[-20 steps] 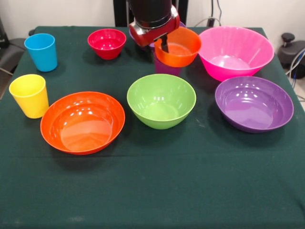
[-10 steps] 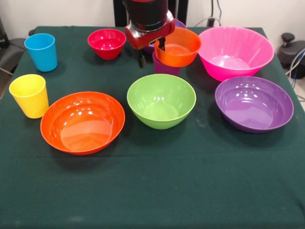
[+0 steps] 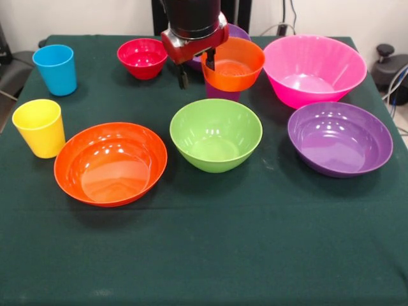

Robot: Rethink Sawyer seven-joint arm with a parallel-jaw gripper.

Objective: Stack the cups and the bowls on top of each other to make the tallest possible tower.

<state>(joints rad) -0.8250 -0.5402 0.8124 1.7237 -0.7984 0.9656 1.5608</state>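
A small orange bowl (image 3: pixel 234 64) sits on top of the purple cup (image 3: pixel 222 92) at the back middle, a short tower. My gripper (image 3: pixel 196 71) hangs at the bowl's left rim with its fingers apart: one fingertip (image 3: pixel 183 81) is left of the bowl, the other is at the rim. The small red bowl (image 3: pixel 143 57) and blue cup (image 3: pixel 55 69) stand at the back left, the yellow cup (image 3: pixel 40 127) left. The wide orange bowl (image 3: pixel 110 163), green bowl (image 3: pixel 215 134), a purple bowl (image 3: pixel 340 138) and the pink bowl (image 3: pixel 314 69) stand apart. A second purple bowl (image 3: pixel 237 30) peeks out behind the arm.
The dark green tablecloth (image 3: pixel 210 248) covers the table. Cables and dark equipment (image 3: pixel 390 67) lie beyond the right edge, and a dark object (image 3: pixel 13 70) beyond the left edge.
My gripper has moved left and a little up, and its fingers now stand apart. The small orange bowl has settled slightly left on the purple cup.
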